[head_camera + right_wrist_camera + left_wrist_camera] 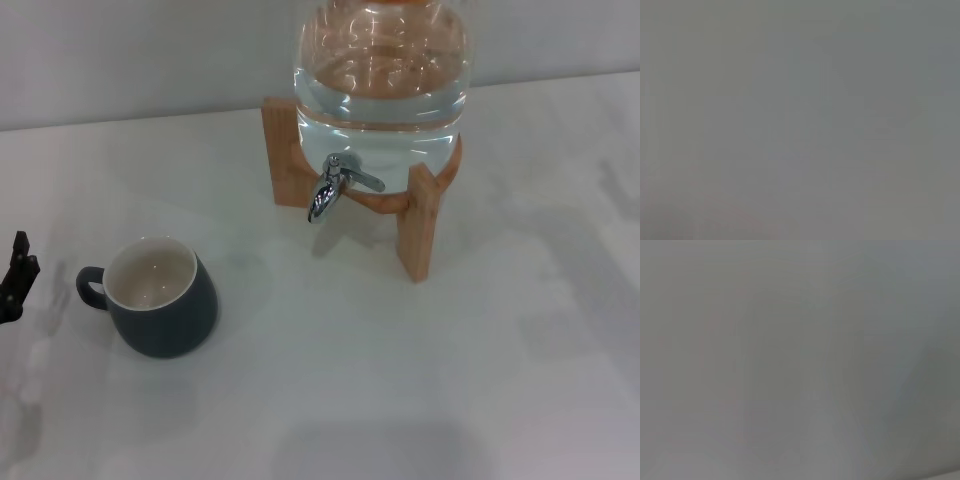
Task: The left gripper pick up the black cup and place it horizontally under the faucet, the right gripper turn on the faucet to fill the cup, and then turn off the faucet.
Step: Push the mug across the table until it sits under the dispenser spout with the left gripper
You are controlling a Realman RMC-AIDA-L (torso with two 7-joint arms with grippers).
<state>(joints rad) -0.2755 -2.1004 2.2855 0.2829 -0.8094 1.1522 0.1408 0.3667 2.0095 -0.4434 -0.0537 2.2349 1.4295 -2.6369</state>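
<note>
Black cup [160, 300]: rounded dark charcoal-blue mug, cream-white inside, standing upright on the desk [420, 380] with its mouth facing up. The inside looks empty. A small loop handle sticks out on its left side, toward the left gripper.

Cup position: front-left part of the desk, well apart from the faucet and not under the spout.

Faucet [335, 185]: small shiny chrome tap with a spout pointing down and a short lever handle lying out to the right. It sits low on the front of a clear glass jar [382, 75].

Jar: holds clear water and rests in a wooden stand [415, 215] with upright legs; one leg stands just right of the faucet, another behind on the left.

Left gripper [15, 275]: only a black tip shows at the left edge of the head view, near the cup's handle but not touching it. Whether its fingers are apart or together cannot be told.

Right gripper: not visible in any view.

Wrist views: both show only a plain grey blur with nothing to pick out.

Open room: bare pale desk lies between the cup and the stand, beneath the spout, and across the whole front and right side.

Edges: the desk meets a pale wall behind the jar.
</note>
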